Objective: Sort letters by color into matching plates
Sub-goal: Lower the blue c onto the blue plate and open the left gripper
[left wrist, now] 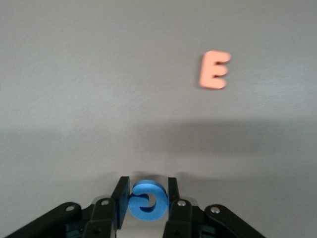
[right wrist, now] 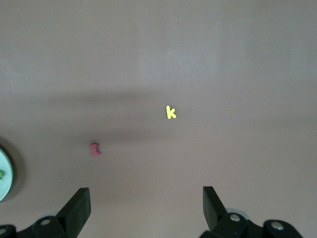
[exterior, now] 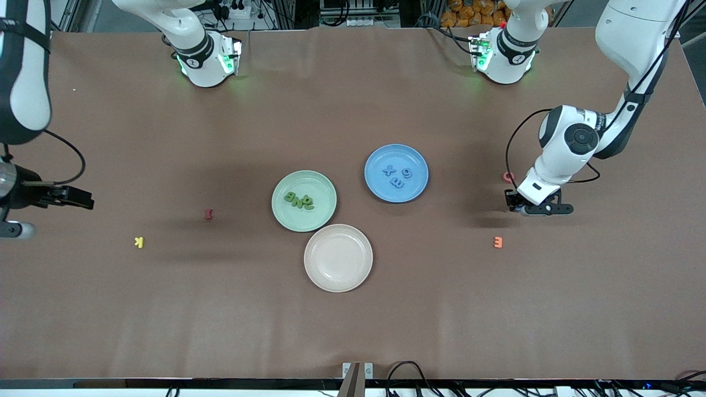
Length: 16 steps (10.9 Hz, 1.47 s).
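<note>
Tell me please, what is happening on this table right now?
Two arms sort small letters by color into plates. The left gripper is shut on a blue letter, up over the table at its own end, near the orange E. The blue plate holds three blue letters, and the green plate holds the green letters. The right gripper moves open over its end, above the yellow K.

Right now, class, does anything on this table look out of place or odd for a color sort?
Four stray letters lie on bare table: the yellow K, dark red letter, orange E and pink letter. None match the green plate or blue plate. The beige plate sits empty. The left hand holds a blue letter.
</note>
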{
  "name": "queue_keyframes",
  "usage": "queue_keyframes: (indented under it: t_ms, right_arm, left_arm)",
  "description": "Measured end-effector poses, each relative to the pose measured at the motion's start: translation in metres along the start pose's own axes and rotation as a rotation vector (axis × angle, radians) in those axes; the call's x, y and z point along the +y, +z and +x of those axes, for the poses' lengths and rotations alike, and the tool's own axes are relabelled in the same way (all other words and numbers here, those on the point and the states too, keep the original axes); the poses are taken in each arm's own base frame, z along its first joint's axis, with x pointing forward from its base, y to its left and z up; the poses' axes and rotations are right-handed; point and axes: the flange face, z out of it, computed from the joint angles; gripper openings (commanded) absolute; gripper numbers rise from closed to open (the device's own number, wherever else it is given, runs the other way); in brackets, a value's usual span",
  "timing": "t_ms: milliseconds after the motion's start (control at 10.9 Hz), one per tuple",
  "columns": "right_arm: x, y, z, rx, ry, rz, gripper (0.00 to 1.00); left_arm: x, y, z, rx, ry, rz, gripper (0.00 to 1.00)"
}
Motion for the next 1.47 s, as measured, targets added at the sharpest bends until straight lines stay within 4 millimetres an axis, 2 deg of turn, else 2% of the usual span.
queue_keyframes:
  t_ms: [183, 459, 642, 825, 1192, 1467]
  right_arm:
    - [0.007, -0.030, -0.015, 0.004, 0.010, 0.010, 1.00]
    - [0.011, -0.084, -0.043, -0.001, 0.013, 0.024, 1.00]
    - [0.011, -0.108, -0.054, 0.020, 0.012, 0.028, 1.00]
    - [0.011, -0.113, -0.058, 0.029, 0.012, 0.030, 1.00]
    - [0.010, -0.112, -0.063, 0.055, 0.039, 0.037, 1.00]
    - [-0.002, -0.115, -0.072, 0.060, 0.060, 0.047, 1.00]
  left_arm:
    - [0.023, -0.012, 0.007, 0.024, 0.040, -0.013, 0.00]
    - [0.068, -0.039, 0.017, 0.042, 0.122, -0.014, 0.00]
    - [0.091, -0.043, 0.015, 0.040, 0.163, -0.015, 0.00]
    - [0.114, -0.046, 0.009, 0.042, 0.205, -0.028, 0.00]
    - [0.190, -0.063, -0.011, 0.020, 0.248, -0.059, 0.00]
    - [0.242, -0.074, -0.035, -0.007, 0.227, -0.062, 0.00]
